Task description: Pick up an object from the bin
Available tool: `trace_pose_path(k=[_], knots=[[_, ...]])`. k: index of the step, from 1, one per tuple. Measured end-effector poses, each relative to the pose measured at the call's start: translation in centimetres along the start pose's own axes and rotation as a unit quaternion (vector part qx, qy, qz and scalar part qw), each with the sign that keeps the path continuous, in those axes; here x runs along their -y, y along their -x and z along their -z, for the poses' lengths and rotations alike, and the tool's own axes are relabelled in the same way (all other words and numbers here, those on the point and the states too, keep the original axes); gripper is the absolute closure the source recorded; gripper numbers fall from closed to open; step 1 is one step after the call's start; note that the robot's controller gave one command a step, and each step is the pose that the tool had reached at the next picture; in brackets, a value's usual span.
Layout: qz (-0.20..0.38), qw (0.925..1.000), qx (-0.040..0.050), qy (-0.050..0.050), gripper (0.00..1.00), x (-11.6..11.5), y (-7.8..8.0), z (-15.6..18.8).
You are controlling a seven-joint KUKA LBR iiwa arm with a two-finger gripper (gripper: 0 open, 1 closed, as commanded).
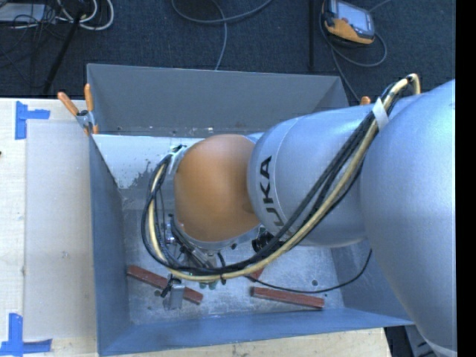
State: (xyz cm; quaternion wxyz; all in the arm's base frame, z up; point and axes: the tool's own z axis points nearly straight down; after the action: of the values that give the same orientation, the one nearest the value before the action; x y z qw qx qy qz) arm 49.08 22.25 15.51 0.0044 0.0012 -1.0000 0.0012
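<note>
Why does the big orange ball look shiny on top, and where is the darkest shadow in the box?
Camera view: the orange cover glows softly on its upper side, so light likely comes from above; no hard glare. Camera view: the darkest shadow sits under that cover and the arm, on the floor of the bin; the brown strip at lower right lies in light.

Black lettering "KUKA" runs down the grey arm [320,177] beside its orange cover.

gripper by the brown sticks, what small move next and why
Probably ease straight down onto the brown stick at the view's left: the gripper sits right over it, while the other stick lies apart to the right.
</note>
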Motion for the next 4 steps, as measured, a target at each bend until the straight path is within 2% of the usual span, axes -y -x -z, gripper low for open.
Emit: trace_pose_path(k=[1,2,3,4], knots=[[-0.182,0.9832,0.0009,0.0,0.0,0.8,-0.3,-8.8],[-0.382,0.9242,0.0033,0.002,0.0,0.2,0.4,-5.5],[-0.462,0.8867,0.0025,0.002,0.0,2.2,1.3,-5.6],[-0.551,0.8345,0.0016,0.001,0.0,-2.1,0.6,-8.7]])
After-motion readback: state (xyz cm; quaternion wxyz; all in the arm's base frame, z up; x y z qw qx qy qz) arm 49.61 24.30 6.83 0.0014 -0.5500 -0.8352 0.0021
